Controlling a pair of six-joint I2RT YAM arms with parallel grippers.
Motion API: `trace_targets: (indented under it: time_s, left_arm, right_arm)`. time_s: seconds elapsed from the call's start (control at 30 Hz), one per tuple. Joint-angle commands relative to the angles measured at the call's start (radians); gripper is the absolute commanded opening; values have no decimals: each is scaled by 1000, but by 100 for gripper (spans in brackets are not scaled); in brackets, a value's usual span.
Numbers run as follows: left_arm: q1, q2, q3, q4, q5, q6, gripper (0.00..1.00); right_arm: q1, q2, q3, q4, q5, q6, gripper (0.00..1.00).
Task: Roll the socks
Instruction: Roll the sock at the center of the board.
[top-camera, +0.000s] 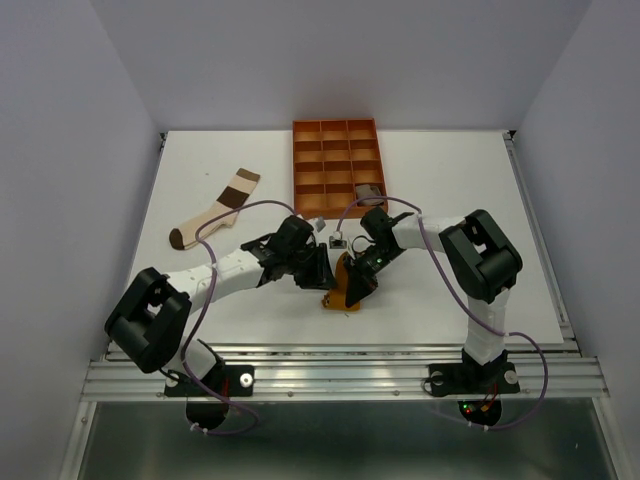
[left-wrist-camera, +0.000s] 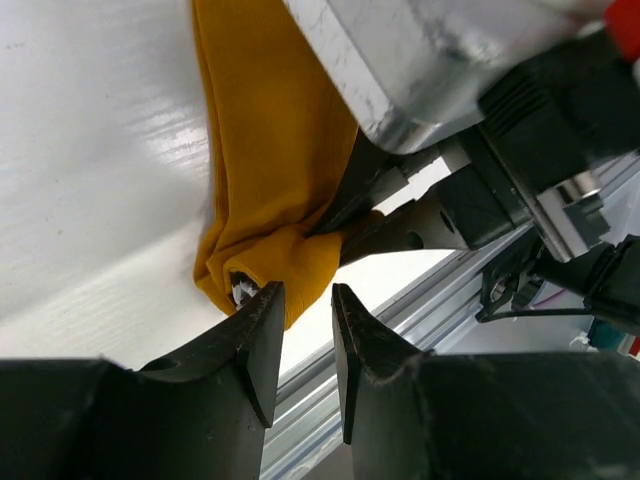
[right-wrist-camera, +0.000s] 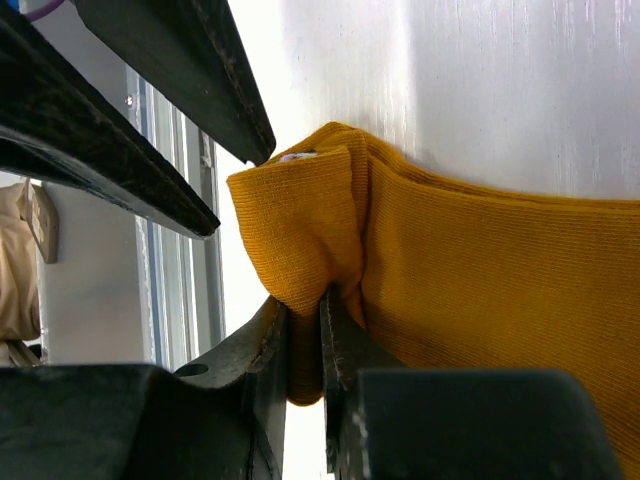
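The mustard sock lies folded near the table's front edge, between my two grippers. My right gripper is shut on a fold at the sock's end; in the top view it comes down from the right. My left gripper is open with nothing between its fingers, and its left fingertip just meets the sock's bunched end. The colour-blocked sock lies flat at the far left. A taupe bundle sits in a tray compartment.
The orange tray with square compartments stands at the back centre. The aluminium rail runs along the front edge, close in front of the sock. Both arms cross the middle of the table, their wrists nearly touching.
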Motion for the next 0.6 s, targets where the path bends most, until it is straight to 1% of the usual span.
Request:
trace_targets:
  time_s: [0.0,0.23,0.43,0.57]
  left_arm:
    - [-9,-1,-33,-23,43,21,37]
    - [-11,-21,-47,-20,55,7,37]
    - [-12,7,-52,38,95,-1,37]
    - [-20,34,-53,31,89,-2,37]
  right_arm:
    - [-3,38,-31,10,146,-15,1]
    - [-3,40,-28,11,142,-11,1]
    - [-3,32,-29,16,141,-14,1]
    - [-3,24,-26,20,142,-21,1]
